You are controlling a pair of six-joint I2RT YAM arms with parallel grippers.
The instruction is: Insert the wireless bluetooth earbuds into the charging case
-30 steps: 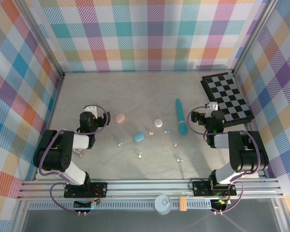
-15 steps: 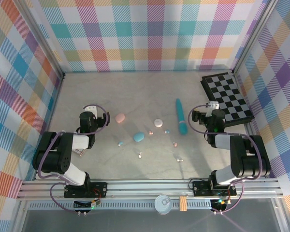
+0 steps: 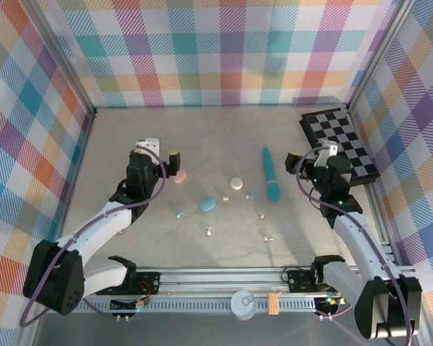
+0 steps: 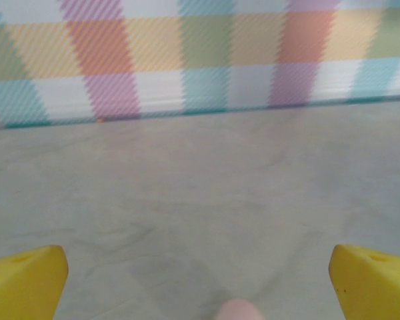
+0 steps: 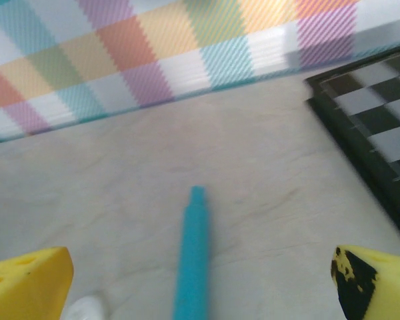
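Note:
Several tiny earbuds lie scattered mid-table: a pink earbud (image 3: 224, 195), a blue earbud (image 3: 250, 194), another blue one (image 3: 180, 214), another pink one (image 3: 260, 214) and two white earbuds (image 3: 209, 231) (image 3: 265, 236). Three oval cases sit among them: the pink case (image 3: 179, 175), the blue case (image 3: 207, 204) and the white case (image 3: 236, 183). My left gripper (image 3: 164, 151) hovers open just left of the pink case, whose edge (image 4: 239, 311) peeks between its yellow fingertips (image 4: 27, 280). My right gripper (image 3: 312, 154) is open right of the earbuds, holding nothing, its fingertips (image 5: 27, 280) wide apart.
A long teal stick (image 3: 270, 173) (image 5: 193, 253) lies between the white case (image 5: 83, 308) and my right gripper. A black-and-white checkerboard (image 3: 339, 140) (image 5: 380, 127) sits at the back right. Plaid walls close in the table on three sides.
Both arms have unfolded from their tucked rest poses. The left gripper rose and moved right toward the pink case; the right gripper lifted and swung slightly right. The objects have not moved.

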